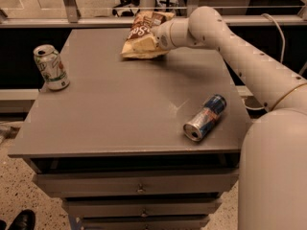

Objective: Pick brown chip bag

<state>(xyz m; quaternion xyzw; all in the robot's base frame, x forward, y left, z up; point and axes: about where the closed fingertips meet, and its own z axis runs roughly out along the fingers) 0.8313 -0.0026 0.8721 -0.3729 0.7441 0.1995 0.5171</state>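
The brown chip bag (142, 34) is at the far edge of the grey table (120, 109), left of the middle. It is dark brown with white lettering, and its tan end points down towards the tabletop. Its brown end is raised and tilted against my gripper (156, 34). The gripper reaches in from the right and is closing on the bag's right side. The bag hides most of the fingers. My white arm (249, 61) runs from the lower right across the table's right side.
A green-white can (51, 67) stands upright near the table's left edge. A blue-silver can (205, 117) lies on its side at the front right. A rail (96, 20) runs behind the table. Drawers (139, 186) are below the front edge.
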